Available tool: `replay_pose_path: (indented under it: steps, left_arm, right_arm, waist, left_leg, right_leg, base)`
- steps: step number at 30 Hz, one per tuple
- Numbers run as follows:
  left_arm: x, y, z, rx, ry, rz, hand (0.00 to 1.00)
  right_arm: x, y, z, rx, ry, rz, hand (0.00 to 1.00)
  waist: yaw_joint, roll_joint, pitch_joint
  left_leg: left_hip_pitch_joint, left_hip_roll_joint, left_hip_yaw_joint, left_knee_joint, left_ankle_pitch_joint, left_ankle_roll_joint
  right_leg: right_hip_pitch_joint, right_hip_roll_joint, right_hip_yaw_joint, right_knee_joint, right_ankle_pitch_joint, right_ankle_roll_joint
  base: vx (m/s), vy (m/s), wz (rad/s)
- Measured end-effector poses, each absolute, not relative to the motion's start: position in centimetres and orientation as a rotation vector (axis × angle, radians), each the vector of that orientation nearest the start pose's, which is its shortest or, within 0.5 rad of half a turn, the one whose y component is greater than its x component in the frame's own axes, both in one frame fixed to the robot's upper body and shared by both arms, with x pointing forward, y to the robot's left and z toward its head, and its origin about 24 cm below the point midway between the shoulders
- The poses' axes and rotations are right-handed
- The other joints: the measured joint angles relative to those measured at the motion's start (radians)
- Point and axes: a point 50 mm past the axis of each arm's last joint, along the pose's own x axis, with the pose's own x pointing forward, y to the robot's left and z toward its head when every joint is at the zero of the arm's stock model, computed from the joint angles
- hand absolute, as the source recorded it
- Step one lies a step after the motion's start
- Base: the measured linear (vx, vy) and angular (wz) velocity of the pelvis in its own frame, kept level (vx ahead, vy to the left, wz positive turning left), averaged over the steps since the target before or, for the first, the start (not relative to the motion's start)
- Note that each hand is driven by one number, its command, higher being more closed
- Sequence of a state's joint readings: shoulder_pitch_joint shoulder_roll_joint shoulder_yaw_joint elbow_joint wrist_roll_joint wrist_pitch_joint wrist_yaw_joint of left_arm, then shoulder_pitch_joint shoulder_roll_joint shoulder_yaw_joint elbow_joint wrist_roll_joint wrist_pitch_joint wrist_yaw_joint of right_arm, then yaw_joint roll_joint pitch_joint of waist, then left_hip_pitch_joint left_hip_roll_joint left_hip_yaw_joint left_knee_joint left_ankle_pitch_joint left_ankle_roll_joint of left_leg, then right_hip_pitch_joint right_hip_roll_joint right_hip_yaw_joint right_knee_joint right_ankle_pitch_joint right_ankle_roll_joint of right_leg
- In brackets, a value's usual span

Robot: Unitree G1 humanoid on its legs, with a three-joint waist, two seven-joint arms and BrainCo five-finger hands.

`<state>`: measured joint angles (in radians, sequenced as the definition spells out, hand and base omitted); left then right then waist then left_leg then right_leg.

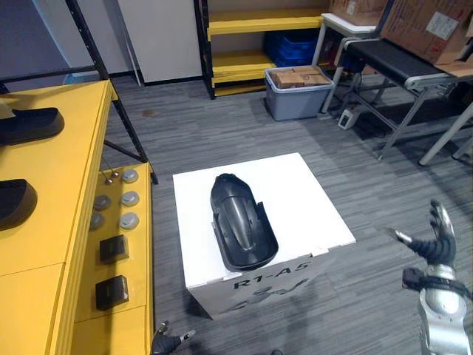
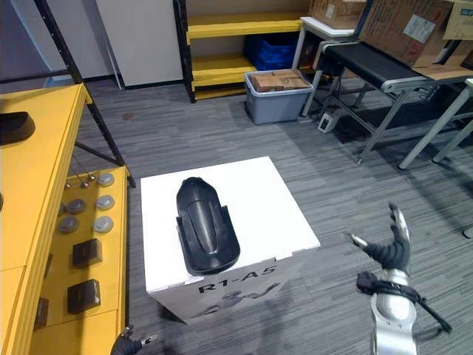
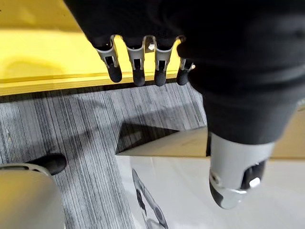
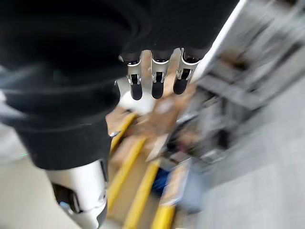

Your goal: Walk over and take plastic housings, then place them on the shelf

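Fingers (image 4: 157, 78) of our right hand (image 1: 436, 248) are straight and spread, thumb out to the side, with nothing in them; the hand hangs above the grey floor, well to the right of the white box (image 1: 310, 200). Our left hand (image 1: 167, 343) shows low at the near edge, just by the box's front corner, its fingers (image 3: 138, 67) relaxed and empty too. On top of the box lies a black plastic housing (image 1: 240, 222), lengthwise, rounded nose pointing away from us, touched by neither hand. To our left stands the yellow shelf (image 1: 66, 192), with two more black housings (image 1: 29, 124) on its top. Its lower step carries round grey discs (image 1: 129, 198) and small black blocks (image 1: 113, 249). Farther off we see a grey bin (image 1: 292, 103) of cardboard packs, then a yellow rack (image 1: 259, 24) with a blue crate (image 1: 292, 46).
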<state>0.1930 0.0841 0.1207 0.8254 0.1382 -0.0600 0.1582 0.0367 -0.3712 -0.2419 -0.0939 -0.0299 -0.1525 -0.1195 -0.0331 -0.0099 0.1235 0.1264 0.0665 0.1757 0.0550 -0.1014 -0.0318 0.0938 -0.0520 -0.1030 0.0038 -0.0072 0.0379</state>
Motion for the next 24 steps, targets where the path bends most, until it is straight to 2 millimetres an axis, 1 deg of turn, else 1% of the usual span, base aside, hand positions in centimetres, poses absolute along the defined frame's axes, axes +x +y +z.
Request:
replay_pose_path:
  steps: [1, 2, 4, 5, 6, 7, 9, 11, 13, 17, 20, 21, 23, 24]
  left_arm:
    - [10.0, 21.2, -14.3, 0.227, 0.941, 0.256, 0.00]
    - [10.0, 21.2, -14.2, 0.231, 0.938, 0.247, 0.00]
    - [10.4, 21.0, -14.2, 0.236, 0.927, 0.232, 0.00]
    - [10.4, 21.0, -14.2, 0.236, 0.927, 0.231, 0.00]
    - [10.3, 21.0, -14.2, 0.236, 0.930, 0.231, 0.00]
    - [10.0, 21.0, -14.3, 0.237, 0.939, 0.232, 0.00]
    - [9.6, 21.1, -14.4, 0.240, 0.950, 0.235, 0.00]
    - [9.5, 21.1, -14.4, 0.241, 0.955, 0.236, 0.00]
    - [9.4, 21.1, -14.4, 0.243, 0.956, 0.238, 0.00]
    - [9.4, 21.1, -14.4, 0.247, 0.957, 0.247, 0.00]
    - [9.5, 21.1, -14.4, 0.251, 0.953, 0.254, 0.00]
    - [9.6, 21.1, -14.3, 0.253, 0.948, 0.256, 0.00]
    - [9.7, 21.2, -14.3, 0.258, 0.945, 0.268, 0.00]
    - [9.7, 21.2, -14.3, 0.259, 0.945, 0.270, 0.00]
  right_arm:
    - [24.4, -24.8, 11.1, -0.394, -0.322, -0.223, 0.00]
    - [25.0, -23.3, 11.2, -0.385, -0.340, -0.159, 0.00]
    - [25.8, -20.5, 11.1, -0.367, -0.357, -0.043, 0.00]
    - [26.0, -19.8, 11.0, -0.362, -0.356, -0.020, 0.00]
    - [26.3, -18.8, 10.4, -0.358, -0.344, 0.012, 0.00]
    - [26.7, -17.9, 9.6, -0.351, -0.317, 0.031, 0.00]
    - [27.0, -16.9, 7.9, -0.368, -0.251, 0.044, 0.00]
    - [27.1, -16.3, 6.3, -0.385, -0.186, 0.052, 0.00]
    - [27.1, -15.7, 3.8, -0.439, -0.070, 0.037, 0.00]
    - [27.0, -15.3, 1.6, -0.521, 0.037, -0.021, 0.00]
    - [27.1, -15.6, 0.5, -0.551, 0.101, -0.096, 0.00]
    - [27.1, -15.9, 0.1, -0.550, 0.127, -0.130, 0.00]
    - [27.1, -16.1, 0.1, -0.551, 0.127, -0.161, 0.00]
    - [27.2, -16.1, 0.1, -0.550, 0.131, -0.170, 0.00]
  waist:
    - [0.003, -0.001, -0.001]
    - [0.006, -0.003, -0.004]
    - [0.035, -0.001, -0.007]
    - [0.041, -0.001, -0.007]
    - [0.052, -0.002, -0.007]
    - [0.054, -0.002, -0.007]
    - [0.063, -0.002, -0.007]
    - [0.067, -0.002, -0.006]
    - [0.077, -0.001, -0.005]
    - [0.079, 0.000, -0.004]
    - [0.082, 0.001, 0.002]
    - [0.089, 0.002, 0.009]
    - [0.100, 0.002, 0.011]
    - [0.100, 0.002, 0.011]
  left_leg:
    - [0.000, -0.001, -0.015, -0.003, 0.004, 0.002]
    - [0.000, -0.003, -0.022, -0.010, 0.009, 0.001]
    - [-0.005, -0.007, -0.036, -0.024, 0.022, 0.003]
    - [-0.006, -0.008, -0.040, -0.027, 0.026, 0.005]
    - [-0.005, -0.012, -0.050, -0.035, 0.032, 0.007]
    - [-0.003, -0.015, -0.065, -0.038, 0.036, 0.007]
    - [-0.002, -0.017, -0.078, -0.050, 0.043, 0.006]
    - [-0.004, -0.018, -0.088, -0.058, 0.048, 0.005]
    - [-0.006, -0.020, -0.097, -0.064, 0.051, 0.005]
    - [-0.012, -0.023, -0.112, -0.069, 0.052, 0.006]
    - [-0.021, -0.024, -0.119, -0.069, 0.053, 0.006]
    - [-0.022, -0.025, -0.119, -0.069, 0.053, 0.007]
    - [-0.024, -0.025, -0.122, -0.069, 0.053, 0.007]
    - [-0.025, -0.026, -0.124, -0.069, 0.054, 0.008]
  right_leg:
    - [0.006, 0.000, -0.013, -0.006, 0.003, -0.001]
    - [0.012, 0.000, -0.020, -0.017, 0.010, 0.000]
    - [0.013, 0.000, -0.028, -0.036, 0.025, -0.002]
    - [0.014, 0.000, -0.034, -0.040, 0.027, -0.002]
    - [0.022, -0.001, -0.045, -0.048, 0.031, -0.002]
    - [0.029, -0.003, -0.056, -0.053, 0.031, -0.002]
    - [0.031, -0.004, -0.071, -0.062, 0.034, -0.002]
    - [0.036, -0.003, -0.078, -0.067, 0.035, -0.002]
    - [0.040, -0.002, -0.089, -0.072, 0.035, -0.002]
    - [0.046, -0.002, -0.105, -0.087, 0.035, -0.001]
    - [0.041, -0.003, -0.111, -0.088, 0.035, -0.001]
    - [0.040, -0.003, -0.112, -0.088, 0.035, -0.001]
    - [0.039, -0.004, -0.114, -0.088, 0.034, -0.001]
    - [0.039, -0.004, -0.116, -0.088, 0.034, -0.001]
  base:
    - [-0.07, -0.025, 0.23]
    - [-0.07, -0.022, 0.22]
    - [-0.06, -0.010, 0.15]
    - [-0.06, -0.018, 0.22]
    - [-0.05, -0.021, 0.30]
    - [-0.07, -0.016, 0.33]
    - [-0.05, -0.010, 0.23]
    - [0.01, -0.011, 0.12]
    - [0.03, -0.008, 0.12]
    - [0.03, -0.002, 0.12]
    - [0.03, 0.006, 0.07]
    - [0.00, 0.000, 0.00]
    - [0.00, 0.005, 0.02]
    - [0.00, 0.009, 0.06]
